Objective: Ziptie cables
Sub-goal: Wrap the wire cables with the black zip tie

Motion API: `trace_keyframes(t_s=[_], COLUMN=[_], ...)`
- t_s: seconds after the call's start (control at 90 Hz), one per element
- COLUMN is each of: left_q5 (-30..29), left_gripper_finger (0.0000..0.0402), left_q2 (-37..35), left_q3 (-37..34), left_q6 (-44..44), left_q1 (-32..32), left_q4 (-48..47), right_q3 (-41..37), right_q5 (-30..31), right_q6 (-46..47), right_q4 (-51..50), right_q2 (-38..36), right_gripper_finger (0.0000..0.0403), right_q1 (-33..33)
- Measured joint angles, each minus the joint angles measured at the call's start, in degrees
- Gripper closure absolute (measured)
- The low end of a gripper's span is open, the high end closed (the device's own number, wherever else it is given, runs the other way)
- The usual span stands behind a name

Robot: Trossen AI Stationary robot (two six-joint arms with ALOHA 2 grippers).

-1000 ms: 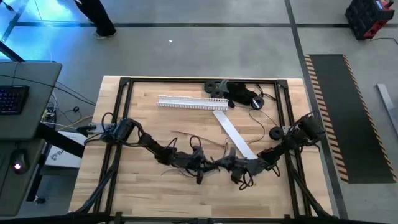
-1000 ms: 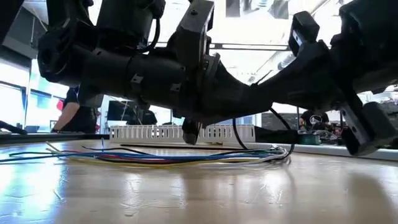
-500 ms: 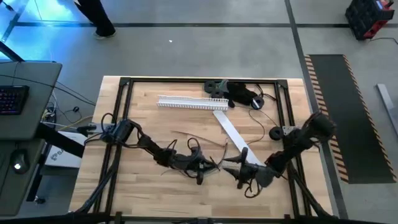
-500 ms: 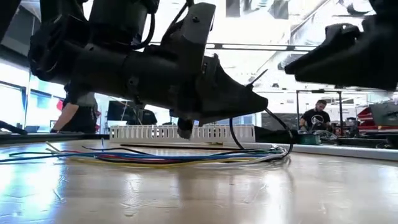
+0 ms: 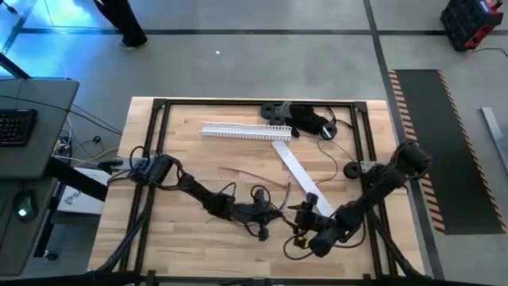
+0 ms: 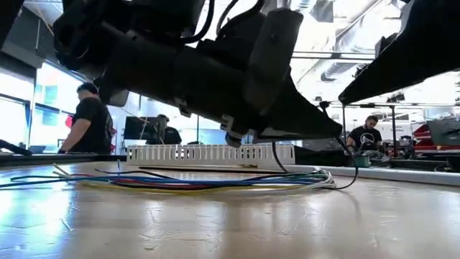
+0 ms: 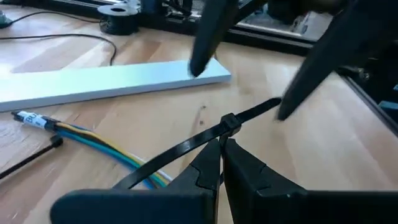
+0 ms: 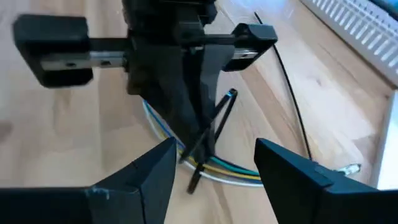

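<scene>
1. High view — left gripper point(image 5: 266, 216) sits low at mid-tabletop over the cables point(image 5: 238, 172), which curve across the wood toward the right. Right gripper point(image 5: 305, 230) is just beside it, nearer the front edge, facing the left one. A flat white strip point(image 5: 295, 169) lies diagonally behind them; a slotted white cable duct point(image 5: 244, 132) and a black gadget point(image 5: 311, 121) sit near the far edge. The two arms meet here probably so one holds the tie while the other can pull it.

2. Low view — the cables point(image 6: 180, 181) lie flat on the tabletop point(image 6: 230, 223) as a coloured bunch, blue, red and yellow, looping up at the right end. Arms hang dark overhead; the gripper tips are not readable here. The duct point(image 6: 210, 154) stands behind. People point(image 6: 90, 122) are in the room beyond.

3. Left wrist view — left gripper point(image 7: 222, 163) has its fingers pressed together, pinching a black zip tie point(image 7: 205, 135) just below the tie's head, holding it steady above the wood. The cables point(image 7: 106, 143) run under the tie, blue and yellow, with a labelled end. The white strip point(image 7: 112, 79) is beyond. The right gripper's fingers point(image 7: 208, 31) hang spread over the tie's free end.

4. Right wrist view — right gripper point(image 8: 214, 165) is spread wide, holding nothing, aimed at the zip tie point(image 8: 208, 140) — my read, lining up to grab its tail. The cables point(image 8: 217, 167) curve under the left gripper point(image 8: 189, 118).
</scene>
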Motion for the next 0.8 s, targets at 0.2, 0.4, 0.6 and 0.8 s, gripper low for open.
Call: trace_keyframes(t_s=[0.2, 0.4, 0.6, 0.8], left_q5=[0.0, 0.0, 0.1, 0.9], left_gripper_finger=[0.0402, 0.0402, 0.0402, 0.0402], left_q2=[0.0, 0.0, 0.0, 0.0], left_q3=[0.0, 0.0, 0.0, 0.0], left_q6=[0.5, 0.5, 0.9, 1.0], left_q1=[0.0, 0.0, 0.0, 0.0], left_q4=[-0.1, -0.2, -0.4, -0.5], right_q3=[-0.1, -0.1, -0.1, -0.1], right_q5=[-0.3, -1.7, -1.3, -1.0], right_q6=[0.4, 0.7, 0.4, 0.3], right_q4=[1.8, 2.5, 4.6, 5.2], right_q2=[0.1, 1.2, 3.1, 2.9], right_gripper_finger=[0.0197, 0.0226, 0.0278, 0.0331], right_q1=[-0.9, -2.2, -2.2, -2.1])
